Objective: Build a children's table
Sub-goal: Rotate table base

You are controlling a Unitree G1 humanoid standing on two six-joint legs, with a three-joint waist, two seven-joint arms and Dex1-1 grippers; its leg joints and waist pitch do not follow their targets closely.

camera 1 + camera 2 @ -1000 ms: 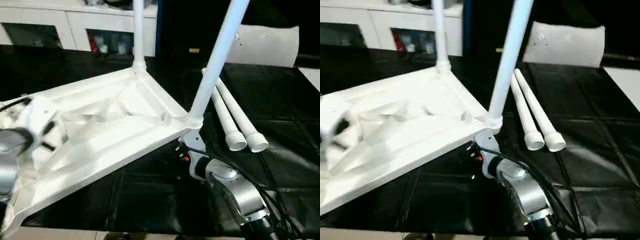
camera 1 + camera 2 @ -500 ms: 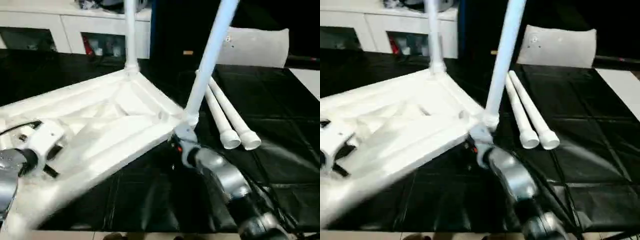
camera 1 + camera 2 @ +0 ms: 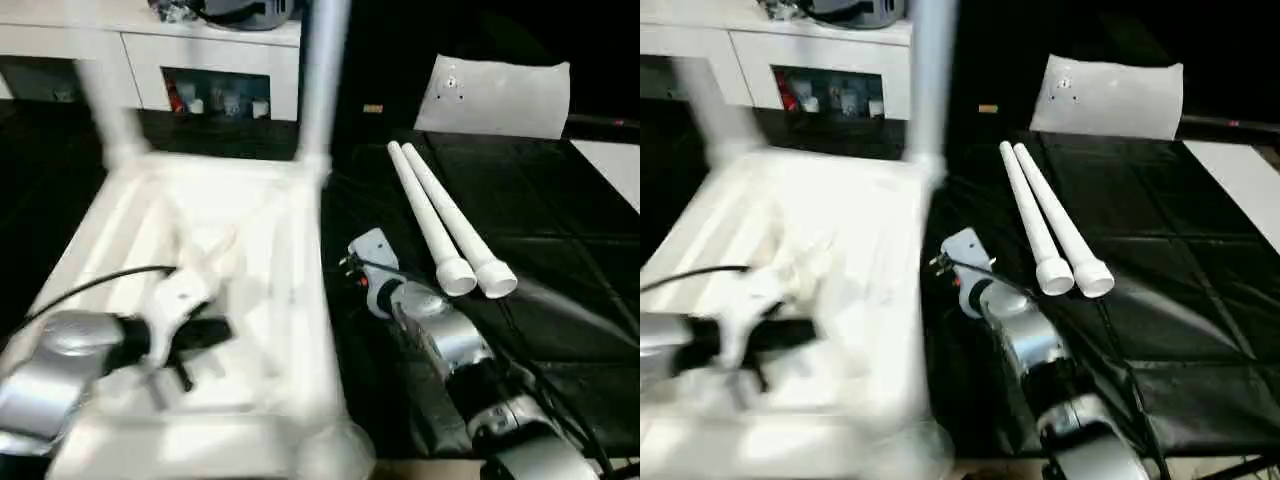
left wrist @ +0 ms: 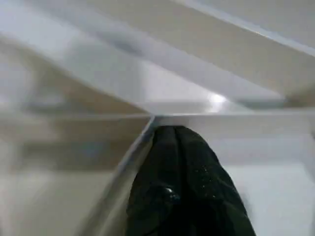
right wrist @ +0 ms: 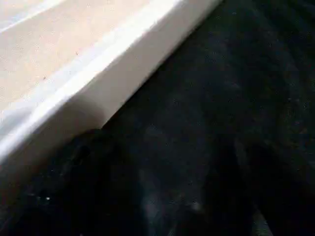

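Lower left: left gripper (image 3: 205,335), black fingers pressed together, lies against the ribbed underside of the upturned white plastic table top (image 3: 290,290). Centre: right gripper (image 3: 362,262), jaws spread, beside its edge. Beyond: two loose tapered white legs (image 3: 445,225).

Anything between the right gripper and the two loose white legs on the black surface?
Nothing visible. The right gripper sits beside the upturned white plastic tabletop; only bare black-covered work surface separates it from the two loose tapered white legs, lying side by side.
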